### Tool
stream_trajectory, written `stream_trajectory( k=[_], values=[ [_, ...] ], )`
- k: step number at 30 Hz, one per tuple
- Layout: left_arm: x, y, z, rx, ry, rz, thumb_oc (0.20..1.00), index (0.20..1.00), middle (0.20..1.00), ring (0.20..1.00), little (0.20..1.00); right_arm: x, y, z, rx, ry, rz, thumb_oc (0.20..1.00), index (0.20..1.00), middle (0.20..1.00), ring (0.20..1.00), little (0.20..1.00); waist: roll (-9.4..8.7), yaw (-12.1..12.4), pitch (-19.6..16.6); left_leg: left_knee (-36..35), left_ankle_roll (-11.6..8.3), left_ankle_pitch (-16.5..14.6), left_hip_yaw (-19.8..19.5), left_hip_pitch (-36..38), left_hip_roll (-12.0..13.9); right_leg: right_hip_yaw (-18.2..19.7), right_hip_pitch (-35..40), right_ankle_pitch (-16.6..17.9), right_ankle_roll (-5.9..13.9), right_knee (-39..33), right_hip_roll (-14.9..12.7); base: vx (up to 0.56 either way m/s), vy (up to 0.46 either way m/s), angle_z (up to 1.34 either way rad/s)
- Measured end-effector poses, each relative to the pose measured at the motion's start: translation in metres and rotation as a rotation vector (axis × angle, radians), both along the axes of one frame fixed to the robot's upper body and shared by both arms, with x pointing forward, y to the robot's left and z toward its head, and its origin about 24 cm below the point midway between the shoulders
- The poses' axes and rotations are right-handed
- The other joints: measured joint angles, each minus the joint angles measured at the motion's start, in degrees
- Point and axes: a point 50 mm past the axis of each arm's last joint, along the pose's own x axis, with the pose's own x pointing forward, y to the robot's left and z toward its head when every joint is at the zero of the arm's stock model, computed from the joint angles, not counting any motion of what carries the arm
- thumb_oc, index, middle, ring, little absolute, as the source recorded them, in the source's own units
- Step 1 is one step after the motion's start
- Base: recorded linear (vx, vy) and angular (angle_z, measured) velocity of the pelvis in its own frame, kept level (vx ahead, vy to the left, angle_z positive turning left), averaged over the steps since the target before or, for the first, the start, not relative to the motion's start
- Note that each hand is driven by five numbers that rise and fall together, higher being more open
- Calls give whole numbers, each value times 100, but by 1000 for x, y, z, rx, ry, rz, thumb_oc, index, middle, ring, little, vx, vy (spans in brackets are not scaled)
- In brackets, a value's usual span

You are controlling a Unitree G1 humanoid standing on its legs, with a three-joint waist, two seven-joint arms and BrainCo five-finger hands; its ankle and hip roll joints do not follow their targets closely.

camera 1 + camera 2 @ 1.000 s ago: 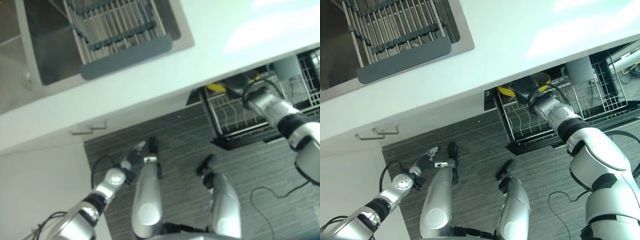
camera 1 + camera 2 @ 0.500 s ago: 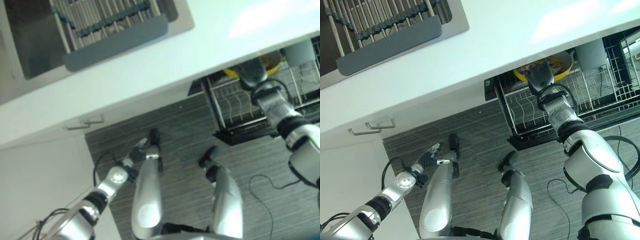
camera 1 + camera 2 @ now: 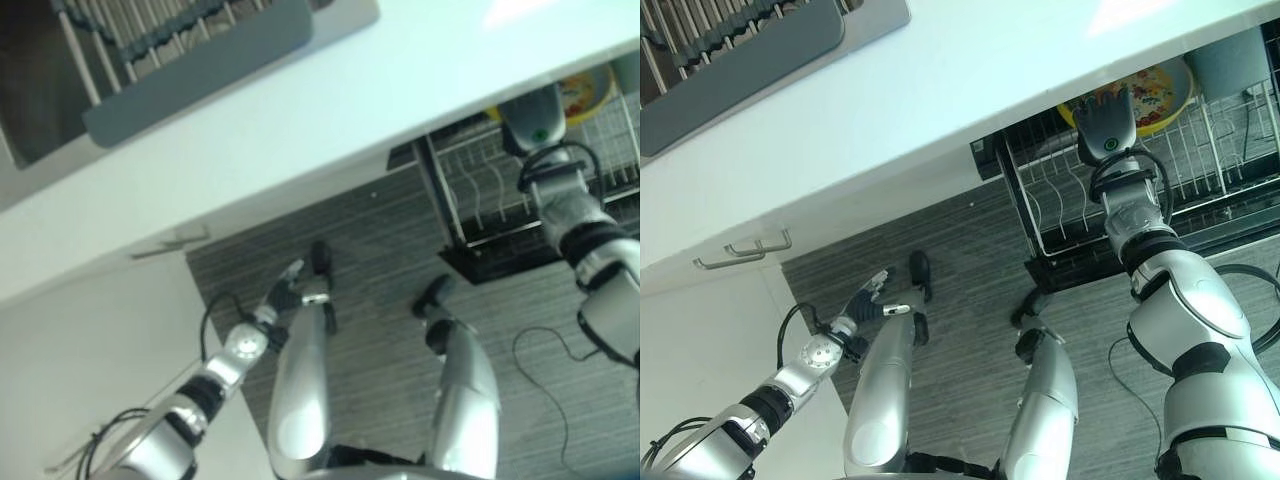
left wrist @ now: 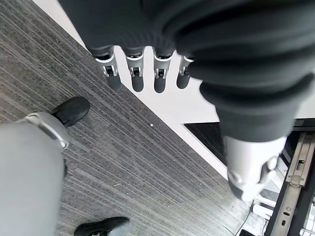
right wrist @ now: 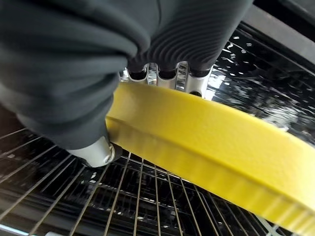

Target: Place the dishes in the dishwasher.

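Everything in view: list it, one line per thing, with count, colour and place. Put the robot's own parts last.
Yellow plate: one, yellow rim with a patterned face, above the rack, under the counter edge.
Dishwasher rack: one, white wire, pulled out over the floor.
Grey cup: one, in the rack beside the plate.
Counter: one, white, across the middle.
Sink: one, steel, set in the counter.
Drying rack: one, grey, over the sink.
Cabinet handles: two, metal, under the counter.
Floor: dark grey, striped.
Right hand: gripping the plate's rim.
Left hand: hanging open over the floor.
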Motion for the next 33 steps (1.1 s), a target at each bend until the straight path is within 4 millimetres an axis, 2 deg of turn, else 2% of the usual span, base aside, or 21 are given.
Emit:
stream_trajectory(
  k=[9, 10, 15, 19, 22, 24, 25, 27, 29, 32, 33],
  values=[
    [0, -9, 6, -15, -26, -34, 1000, 1000, 1000, 1000, 1000, 1, 4, 35, 79, -102, -30, 200, 200, 200, 200, 200, 128, 67, -6, -16, -5, 75, -75, -335, 6, -55, -303, 15, -30, 32, -19, 10, -9, 2],
    [0, -9, 7, -16, -29, -33, 1000, 1000, 1000, 1000, 1000, 1, 5, 39, 97, -118, -35, 1000, 1000, 1000, 1000, 1000, 130, 69, -6, -18, -3, 80, -77, -381, 5, -60, -344, 15, -31, 28, -19, 0, 0, 0],
    [0, -10, 7, -19, -29, -32, 1000, 1000, 1000, 1000, 1000, 3, 2, 37, 237, -93, -35, 1000, 1000, 1000, 1000, 1000, 152, 137, -7, -36, -2, 89, -64, -461, 0, -64, -422, 17, -31, -3, -20, 0, 0, 0],
    [1, -11, 8, -34, -32, -20, 1000, 1000, 1000, 1000, 1000, 6, 3, 31, 532, -80, 2, 1000, 1000, 1000, 1000, 1000, 154, 146, -9, -53, 0, 88, -54, -449, -23, -65, -409, 20, -27, -21, -36, 0, 0, 0],
    [2, -17, 8, -60, -32, -16, 1000, 1000, 1000, 1000, 1000, 8, -6, 24, 807, -45, 42, 1000, 1000, 1000, 1000, 1000, 155, 146, -9, -61, 5, 86, -11, -366, -42, -40, -362, 24, -23, -4, -69, 8, 33, -2],
    [2, -20, 7, -66, -29, -20, 1000, 1000, 1000, 1000, 1000, 10, -7, 18, 828, 24, 51, 1000, 1000, 1000, 1000, 1000, 166, 129, -16, -94, 9, 85, 9, -233, -48, -22, -261, 25, -22, -3, -72, -7, 53, -4],
    [2, -21, 8, -66, -28, -21, 1000, 1000, 1000, 1000, 1000, 12, -1, 11, 820, 81, 74, 1000, 1000, 1000, 1000, 1000, 188, 124, -29, -101, 14, 91, 13, -185, -48, -15, -230, 24, -24, 10, -73, -18, 79, -2],
    [1, -23, 6, -72, -18, -17, 1000, 1000, 1000, 1000, 1000, 12, 0, 5, 860, 83, 100, 1000, 1000, 1000, 1000, 1000, 200, 132, -32, -102, 18, 94, 30, -133, -58, 14, -196, 27, -24, 15, -80, -20, 61, -1],
    [0, -28, 3, -82, -7, -13, 1000, 1000, 1000, 1000, 1000, 12, 3, -1, 977, 58, 148, 1000, 1000, 1000, 1000, 1000, 200, 133, -32, -105, 21, 94, 61, -72, -75, 61, -168, 36, -18, 22, -86, -16, 46, -3],
    [-2, -35, -4, -99, 27, 2, 1000, 1000, 1000, 1000, 1000, 12, 15, -17, 1409, -48, 314, 1000, 1000, 1000, 1000, 1000, 203, 98, -31, -115, 43, 77, 140, 168, -94, 118, 25, 47, -9, 4, -84, -32, 99, -5],
    [-4, -35, -8, -131, 45, 44, 1000, 1000, 1000, 1000, 1000, 11, 27, -25, 1600, -60, 435, 1000, 1000, 1000, 1000, 1000, 203, 72, -30, -122, 69, 53, 170, 338, -102, 126, 204, 54, 2, -42, -87, -17, 89, -6]
  ],
)
